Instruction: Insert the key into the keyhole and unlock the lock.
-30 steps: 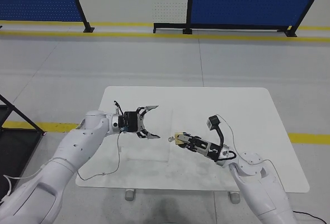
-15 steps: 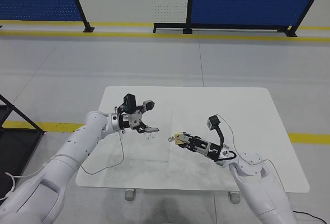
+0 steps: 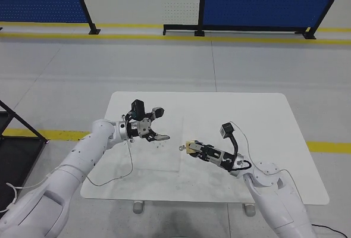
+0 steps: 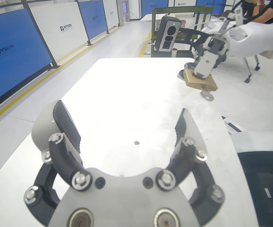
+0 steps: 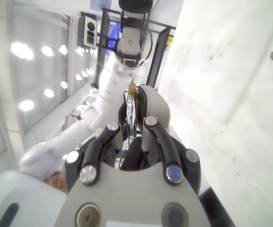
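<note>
here, right jaws tight on the lock (image 4: 199, 81), key (image 4: 208, 96) in it; left jaws apart over the table (image 4: 127, 83)

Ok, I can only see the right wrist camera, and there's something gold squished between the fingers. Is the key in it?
Observer: Yes. The left wrist view shows a small silver metal key sticking out of the end of the square brass padlock that the right gripper holds.
Operator: Is the other arm holding anything?
Observer: No. The left gripper has its fingers open, with nothing between them.
Operator: Is it touching the key?
Observer: No. In the top view, a gap of bare white table lies between it and the key.
</note>
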Tool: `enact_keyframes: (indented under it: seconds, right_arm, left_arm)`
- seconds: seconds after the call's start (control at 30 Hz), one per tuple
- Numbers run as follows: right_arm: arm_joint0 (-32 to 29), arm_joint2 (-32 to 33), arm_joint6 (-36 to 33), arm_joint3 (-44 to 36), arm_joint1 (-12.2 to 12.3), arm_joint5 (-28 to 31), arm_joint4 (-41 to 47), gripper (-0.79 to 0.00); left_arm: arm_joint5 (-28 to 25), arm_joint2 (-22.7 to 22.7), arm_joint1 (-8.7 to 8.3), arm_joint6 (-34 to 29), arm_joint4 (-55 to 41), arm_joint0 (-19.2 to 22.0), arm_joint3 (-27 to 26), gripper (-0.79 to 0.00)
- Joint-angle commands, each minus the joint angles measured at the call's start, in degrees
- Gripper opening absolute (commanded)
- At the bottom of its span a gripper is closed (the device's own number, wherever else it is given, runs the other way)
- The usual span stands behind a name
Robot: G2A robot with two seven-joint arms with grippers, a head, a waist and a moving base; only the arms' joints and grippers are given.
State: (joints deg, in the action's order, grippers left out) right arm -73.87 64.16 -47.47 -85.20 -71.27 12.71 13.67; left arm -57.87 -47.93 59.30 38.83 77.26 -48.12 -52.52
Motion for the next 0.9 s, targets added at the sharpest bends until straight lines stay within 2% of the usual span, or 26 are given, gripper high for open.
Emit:
enact_keyframes:
  seconds: [0.0, 0.13, 0.23, 0.4, 0.53, 0.6, 0.73, 0.87]
  right_arm:
    - [0.0, 0.0, 0.0, 0.0, 0.0, 0.0, 0.0, -0.785]
    - [0.0, 0.0, 0.0, 0.0, 0.0, 0.0, 0.0, -0.785]
    - [0.0, 0.0, 0.0, 0.0, 0.0, 0.0, 0.0, -0.785]
    - [0.0, 0.0, 0.0, 0.0, 0.0, 0.0, 0.0, -0.785]
    - [0.0, 0.0, 0.0, 0.0, 0.0, 0.0, 0.0, -0.785]
    - [0.0, 0.0, 0.0, 0.0, 0.0, 0.0, 0.0, -0.785]
    - [0.0, 0.0, 0.0, 0.0, 0.0, 0.0, 0.0, -0.785]
    - [0.0, 0.0, 0.0, 0.0, 0.0, 0.0, 0.0, -0.785]
  left_arm:
    - [-0.13, 0.05, 0.16, -2.24, -5.51, -0.34, -0.33, 0.0]
    - [-0.13, 2.82, 0.21, -10.62, -18.11, -0.66, -1.1, 0.0]
    - [-0.13, 5.69, -0.15, -20.59, -31.75, -0.28, -2.17, 0.0]
    - [-0.13, 9.26, -1.68, -45.46, -58.63, 1.3, -3.08, 0.0]
    - [-0.1, 10.14, -2.93, -64.0, -79.71, 2.42, -2.57, 0.0]
    - [1.0, 10.72, -3.34, -72.66, -89.57, 2.67, -2.93, 0.0]
    - [4.4, 10.51, -4.18, -87.08, -103.21, 3.48, -3.51, 0.0]
    - [9.53, 10.28, -4.81, -94.77, -111.67, 3.33, -5.28, 0.0]
